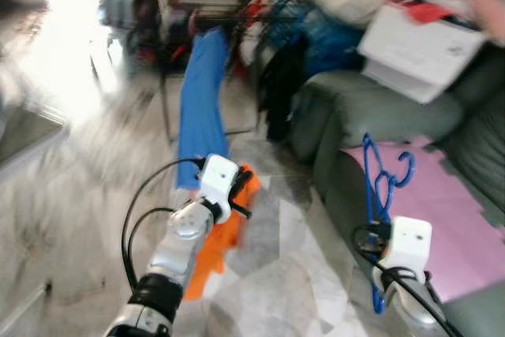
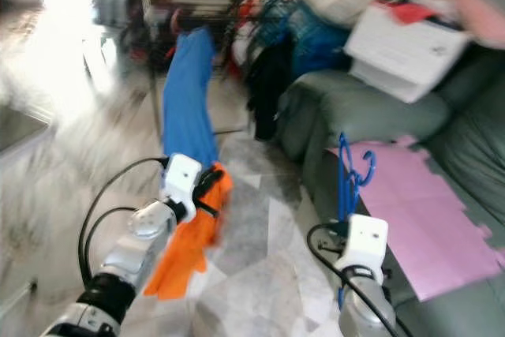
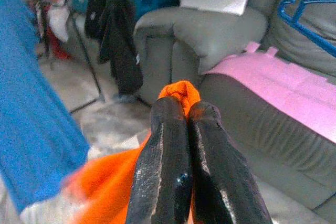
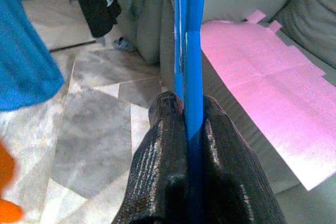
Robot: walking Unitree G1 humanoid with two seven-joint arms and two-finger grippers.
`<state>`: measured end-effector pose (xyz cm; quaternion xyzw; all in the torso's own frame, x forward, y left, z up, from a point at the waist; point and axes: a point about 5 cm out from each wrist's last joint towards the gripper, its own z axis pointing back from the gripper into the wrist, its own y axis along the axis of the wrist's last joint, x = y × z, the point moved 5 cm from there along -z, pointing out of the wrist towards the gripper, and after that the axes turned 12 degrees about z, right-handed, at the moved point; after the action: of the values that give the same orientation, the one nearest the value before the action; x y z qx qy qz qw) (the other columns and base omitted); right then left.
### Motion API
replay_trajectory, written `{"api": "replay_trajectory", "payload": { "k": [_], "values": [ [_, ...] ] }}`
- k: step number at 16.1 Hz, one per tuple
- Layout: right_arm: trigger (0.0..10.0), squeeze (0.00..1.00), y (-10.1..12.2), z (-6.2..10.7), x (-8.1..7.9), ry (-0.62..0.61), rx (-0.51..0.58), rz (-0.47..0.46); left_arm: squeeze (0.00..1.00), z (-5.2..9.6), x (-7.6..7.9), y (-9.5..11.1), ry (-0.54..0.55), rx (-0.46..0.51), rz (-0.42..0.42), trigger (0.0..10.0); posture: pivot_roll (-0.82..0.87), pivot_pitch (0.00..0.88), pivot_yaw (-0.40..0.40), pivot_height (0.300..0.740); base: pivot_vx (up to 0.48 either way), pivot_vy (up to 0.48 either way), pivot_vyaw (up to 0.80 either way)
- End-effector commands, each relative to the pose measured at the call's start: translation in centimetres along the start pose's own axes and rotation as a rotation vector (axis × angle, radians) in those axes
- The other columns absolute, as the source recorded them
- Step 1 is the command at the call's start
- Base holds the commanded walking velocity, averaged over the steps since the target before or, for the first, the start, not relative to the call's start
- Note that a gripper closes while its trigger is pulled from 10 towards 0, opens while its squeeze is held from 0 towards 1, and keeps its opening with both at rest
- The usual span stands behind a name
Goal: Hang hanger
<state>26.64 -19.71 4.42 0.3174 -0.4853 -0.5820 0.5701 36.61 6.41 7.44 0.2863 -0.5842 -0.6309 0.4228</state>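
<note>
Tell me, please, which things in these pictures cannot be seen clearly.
- Clothes rack: blurred in both eye views, so its bar is hard to trace.
- Blue hanger: top cut off by the right wrist view's edge.
- Orange cloth: partly hidden behind the left gripper's fingers.

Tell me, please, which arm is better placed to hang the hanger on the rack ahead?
Probably the right. The right gripper is shut on the blue hanger, held upright, while the left gripper is clamped on the orange cloth.
</note>
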Motion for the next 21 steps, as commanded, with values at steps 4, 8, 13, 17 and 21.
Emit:
{"api": "replay_trajectory", "payload": {
  "k": [4, 8, 13, 17, 21],
  "values": [
    [10.0, 0.00, 1.0, -0.5, -0.6, 0.004, 0.048, -0.040, 0.00, 0.0, 0.0, 1.6, -0.045, 0.050, -0.081, 10.0, 0.06, 0.000, -0.073, 0.740, 0.000, 0.000, 0.00],
    [10.0, 0.00, 1.2, -1.1, -1.1, -0.006, 0.067, -0.044, 0.00, -0.5, 0.1, 2.9, -0.103, 0.073, -0.193, 10.0, 0.08, 0.000, -0.027, 0.740, 0.000, 0.000, 0.00],
    [10.0, 0.00, 2.5, -0.8, -0.8, 0.042, 0.131, 0.077, 0.00, -1.7, -0.6, 5.1, -0.075, 0.109, -0.331, 10.0, 0.05, 0.000, -0.028, 0.740, 0.000, 0.000, 0.00],
    [10.0, 0.00, 3.3, 0.3, -1.4, 0.217, 0.173, 0.190, 0.00, -2.5, -0.7, 6.2, -0.056, 0.128, -0.440, 10.0, 0.04, 0.000, -0.049, 0.740, 0.000, 0.000, 0.00],
    [10.0, 0.00, 5.1, 1.9, -2.4, 0.369, 0.200, 0.131, 0.00, -3.3, -1.4, 7.1, 0.007, 0.128, -0.541, 10.0, 0.03, 0.000, -0.057, 0.740, 0.000, 0.000, 0.00]
  ]
}}
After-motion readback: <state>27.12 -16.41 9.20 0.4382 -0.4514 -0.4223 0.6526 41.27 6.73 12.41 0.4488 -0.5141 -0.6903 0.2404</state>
